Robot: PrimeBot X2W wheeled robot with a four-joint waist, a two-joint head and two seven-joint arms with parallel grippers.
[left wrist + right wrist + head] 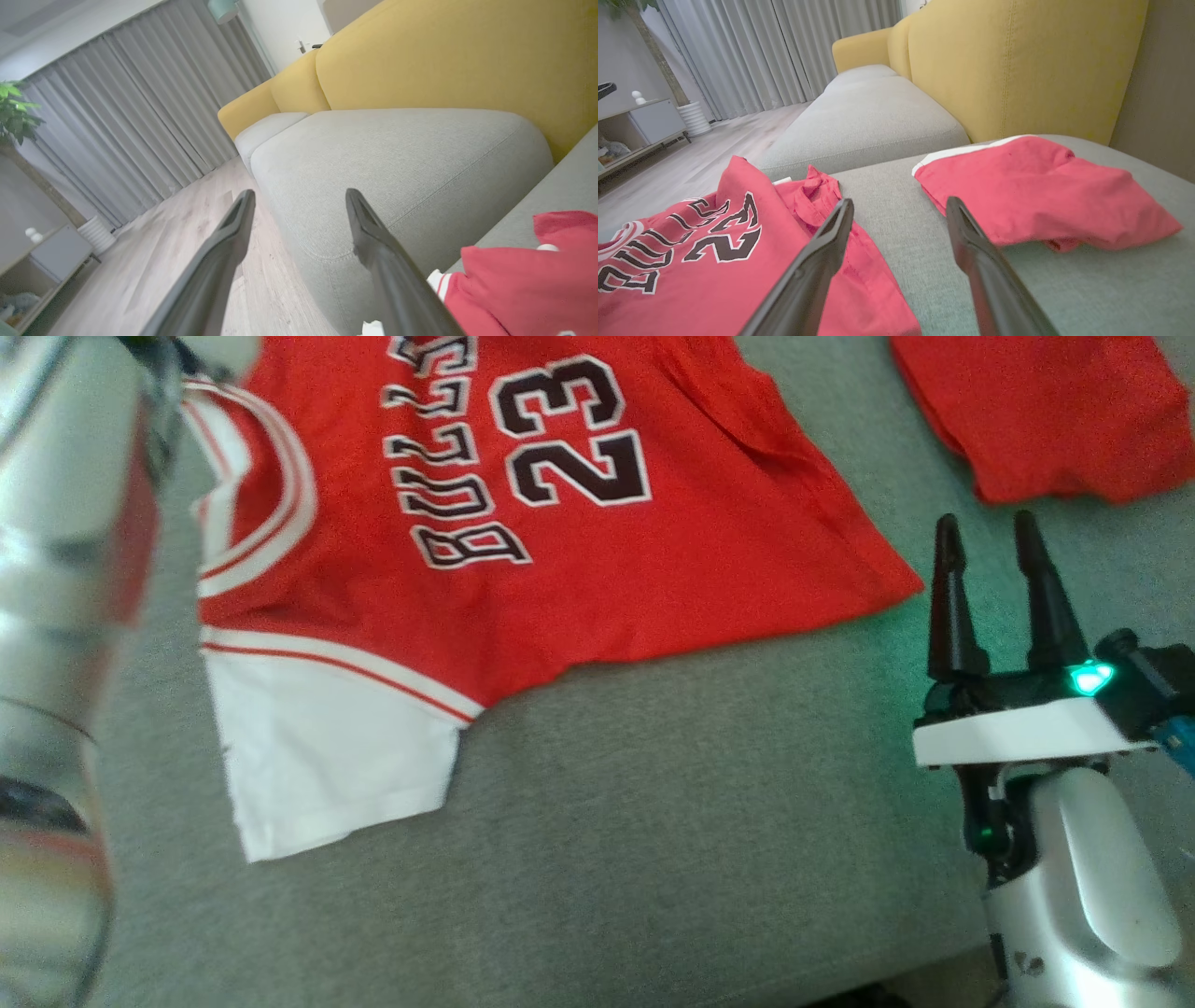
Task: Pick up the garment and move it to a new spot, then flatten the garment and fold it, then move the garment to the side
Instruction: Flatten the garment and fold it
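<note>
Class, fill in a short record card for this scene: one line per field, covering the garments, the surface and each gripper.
Main garment: red jersey with white sleeve, printed BULLS 23, spread open, print up, not folded
Other garment: red garment with white trim, lying apart from the jersey
Surface: grey fabric sofa cushion
Backrest: yellow upholstered backrest
Left gripper: open, empty, beside the jersey's edge
Right gripper: open, empty, over the cushion between the two garments
</note>
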